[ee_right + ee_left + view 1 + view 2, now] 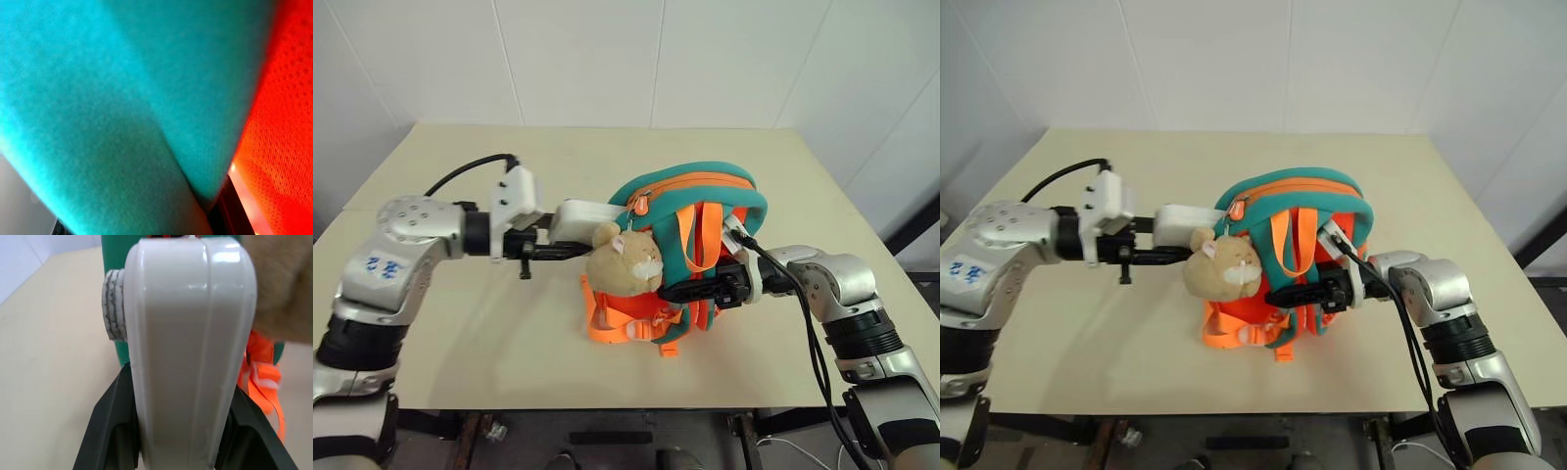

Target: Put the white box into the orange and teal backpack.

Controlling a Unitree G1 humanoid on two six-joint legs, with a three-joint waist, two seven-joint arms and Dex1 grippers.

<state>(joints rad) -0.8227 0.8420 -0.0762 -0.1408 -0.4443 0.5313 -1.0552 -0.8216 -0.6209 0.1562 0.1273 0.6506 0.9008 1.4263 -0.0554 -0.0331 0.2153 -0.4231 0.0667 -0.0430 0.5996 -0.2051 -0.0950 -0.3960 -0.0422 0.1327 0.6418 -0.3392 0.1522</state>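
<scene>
One backpack (690, 211), orange with teal edging, stands near the middle of a beige desk (558, 362), its zipped top rim facing the far wall. One tan plush charm (625, 259) hangs against its near left side, and loose orange webbing with buckles (626, 328) lies on the desk at its base.

One white box (582, 219) is held off the desk, just left of the backpack, its far end reaching the teal rim beside the charm. The left hand (558, 250) is clamped on the box: in the left wrist view the white case (190, 357) rises between the two black fingers (110, 431), which press its sides.

The right hand (690, 290) comes in from the right at the backpack's near side, its black fingers closed on a teal strap (680, 284); the right wrist view shows teal fabric (122, 107) running into the pinch, with orange mesh (281, 147) beside it.

The plush charm sits between the box and the backpack's near face. Two black cables run along the arms, one on each. White wall panels (607, 59) back the desk.
</scene>
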